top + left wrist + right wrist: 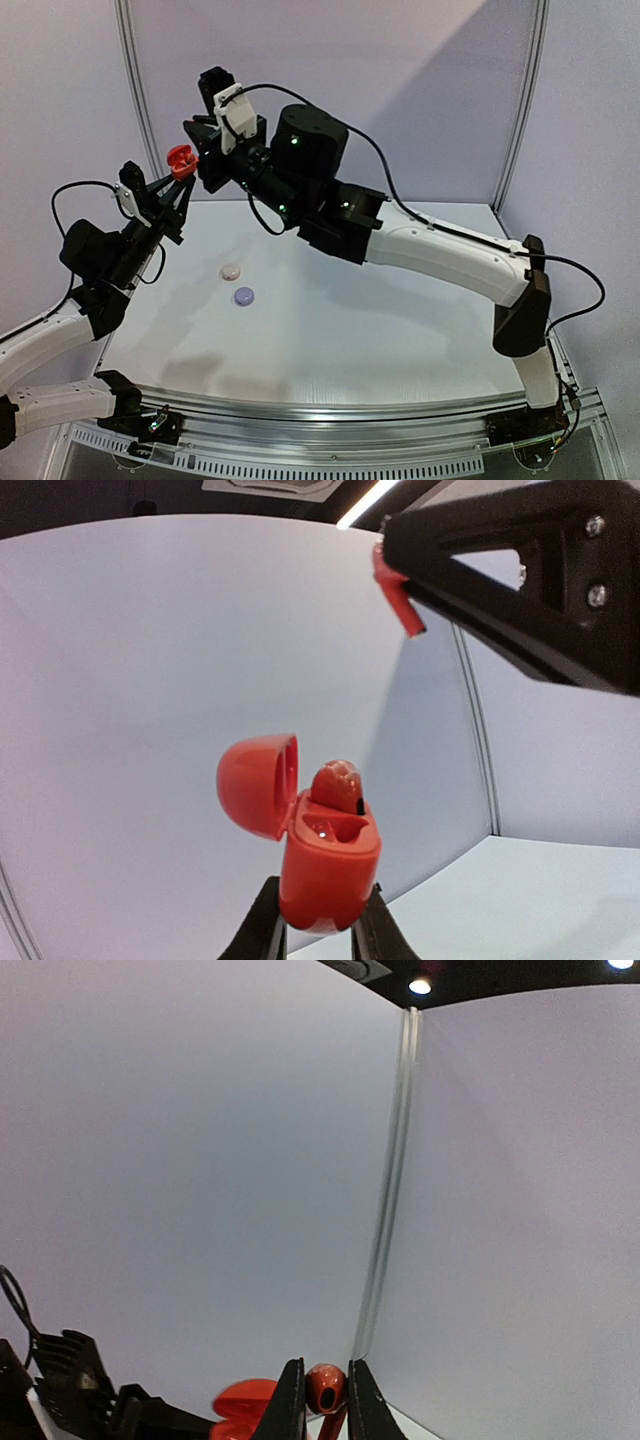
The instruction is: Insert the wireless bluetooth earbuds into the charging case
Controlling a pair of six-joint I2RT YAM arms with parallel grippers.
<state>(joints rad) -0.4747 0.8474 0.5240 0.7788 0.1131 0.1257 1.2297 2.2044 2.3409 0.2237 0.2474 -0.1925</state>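
Observation:
My left gripper [176,188] is shut on a red charging case [181,160], held upright in the air above the table's far left. In the left wrist view the case [328,865] sits between the gripper's [320,925] fingers. Its lid [255,785] is open and one red earbud [338,783] is seated in it. My right gripper [325,1400] is shut on a second red earbud [324,1388], just above and beside the case. That earbud's stem [398,592] shows at the right fingers' tip in the left wrist view. White and lilac earbuds are out of view.
A small round white case [231,271] and a lilac one [244,295] lie closed on the white table [400,330], left of centre. Grey walls enclose the back and sides. The right arm reaches across the table's back.

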